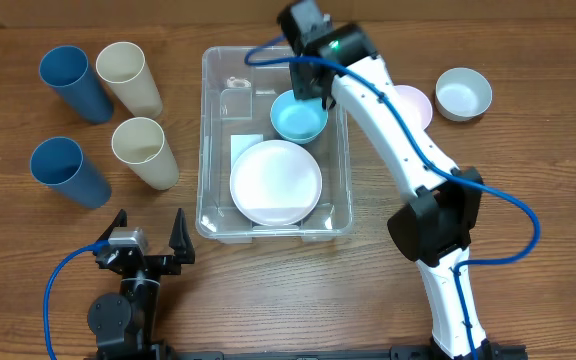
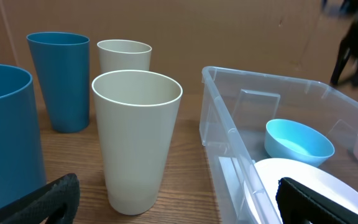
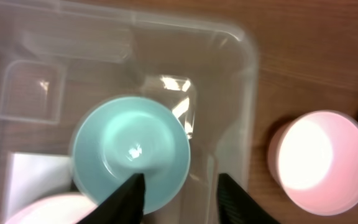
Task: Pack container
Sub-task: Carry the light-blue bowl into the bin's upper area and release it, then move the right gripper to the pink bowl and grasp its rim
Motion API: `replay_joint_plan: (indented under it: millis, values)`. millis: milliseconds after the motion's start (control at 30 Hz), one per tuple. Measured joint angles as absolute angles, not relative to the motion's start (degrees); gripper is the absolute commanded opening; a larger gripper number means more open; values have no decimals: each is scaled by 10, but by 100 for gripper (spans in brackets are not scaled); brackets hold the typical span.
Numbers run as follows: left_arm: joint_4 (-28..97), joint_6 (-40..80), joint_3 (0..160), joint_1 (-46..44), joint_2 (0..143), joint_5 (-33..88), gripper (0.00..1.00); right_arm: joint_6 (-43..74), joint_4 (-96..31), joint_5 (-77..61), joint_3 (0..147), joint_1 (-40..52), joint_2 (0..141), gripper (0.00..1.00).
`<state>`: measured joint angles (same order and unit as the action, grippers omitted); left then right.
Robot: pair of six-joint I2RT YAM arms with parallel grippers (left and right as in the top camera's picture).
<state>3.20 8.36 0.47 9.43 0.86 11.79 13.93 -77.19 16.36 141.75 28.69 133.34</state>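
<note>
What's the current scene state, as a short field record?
container: holds white plate and light blue bowl
outside, left of container: blue cups and cream cups, all upright
outside, right of container: pink bowl, white bowl
right gripper: jaws open, moving well above the light blue bowl
left gripper: jaws open, holding nothing

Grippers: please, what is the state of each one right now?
Left gripper: open, holding nothing.
Right gripper: open, both fingers in the air above the blue bowl, not clamped.
</note>
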Motion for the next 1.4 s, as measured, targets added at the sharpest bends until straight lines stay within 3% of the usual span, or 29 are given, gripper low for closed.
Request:
replay_joint_plan:
  millis: [167,300,500,800,1000,1100,1400]
  values:
    - [32,84,5,94,9,118,100,164,-897,161,1583,267,1325,53]
    - [32,84,5,94,9,118,100,228,-968,122,1608,163,1312,59]
    - [32,84,5,94,9,118,100,304,-957,41,1479,14,1312,61]
    - [32,84,5,94,9,118,100,323,-818,14,1245,5,1315,58]
    - [32,84,5,94,9,118,100,343,-733,13,1121,4,1315,32]
    - [32,84,5,94,9,118,100,347,-702,13,1093,4,1315,6]
    - [32,84,5,94,9,118,100,345,-691,2,1093,2,1315,4]
